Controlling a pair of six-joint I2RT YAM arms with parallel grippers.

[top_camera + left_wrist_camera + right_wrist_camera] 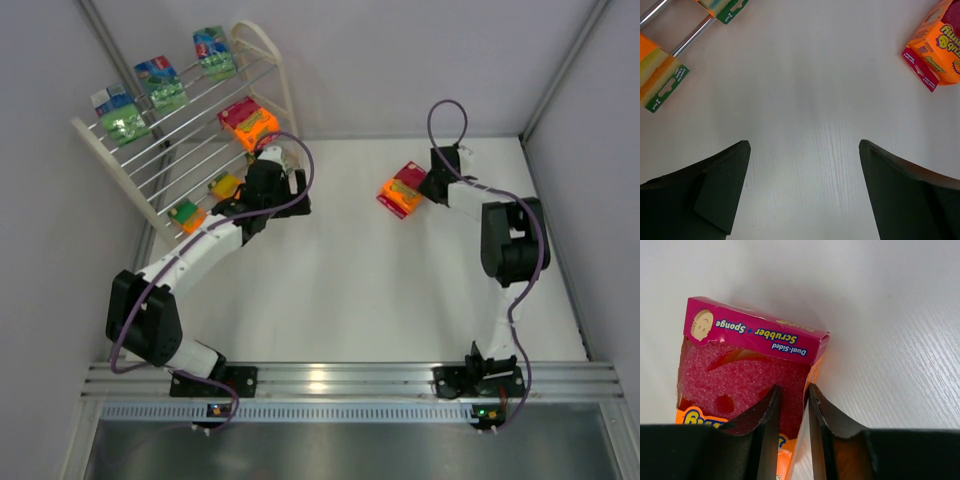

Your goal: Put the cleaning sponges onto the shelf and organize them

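Magenta-labelled sponge pack (pixel 745 370) pinched by the right gripper (pixel 792 397).
Its edge seems clamped; the left gripper (pixel 804 145) is held wide open, empty.

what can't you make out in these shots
- Right wrist view: the lower half of the magenta-labelled pack is covered by the right gripper, which is shut on its edge. The brand name is mostly hidden.
- Left wrist view: the green-labelled pack is cropped by the left frame edge.
- Top view: the print on the green packs on the shelf is too small to read.
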